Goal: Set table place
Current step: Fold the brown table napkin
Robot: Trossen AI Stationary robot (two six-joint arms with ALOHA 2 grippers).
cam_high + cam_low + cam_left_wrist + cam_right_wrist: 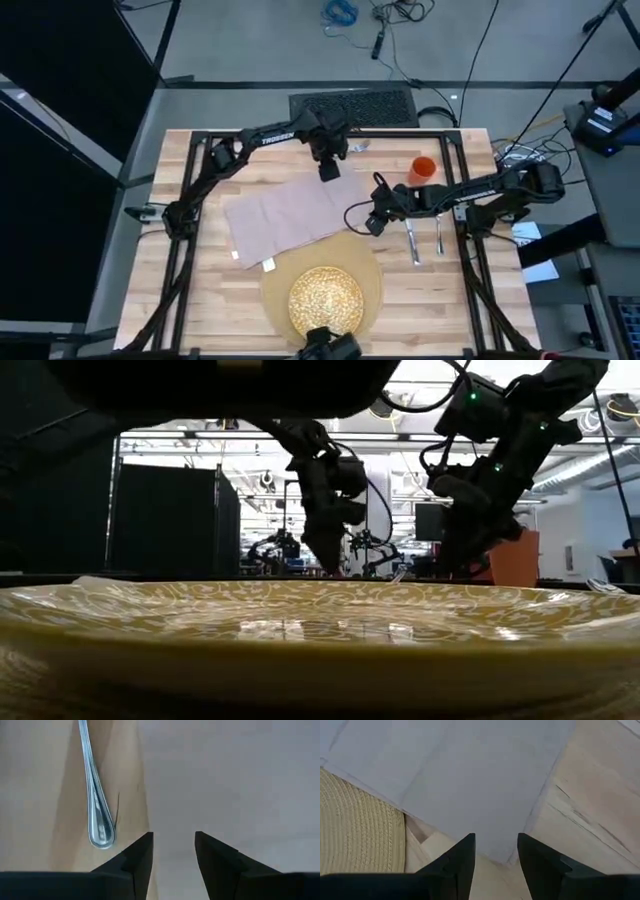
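We see a beige napkin (290, 218), a yellow speckled plate (326, 298) on a tan woven placemat (368, 268), and an orange cup (423, 170).

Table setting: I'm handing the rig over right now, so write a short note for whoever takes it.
Left gripper: open, over the napkin's far edge, beside a utensil.
Right gripper: open, over the napkin's right corner.
Plate sits on the placemat at the near edge. Cup far right; two utensils lie near it.
Done: placemat, plate.
Left: napkin lies spread and skewed; cutlery and cup not yet at the plate.
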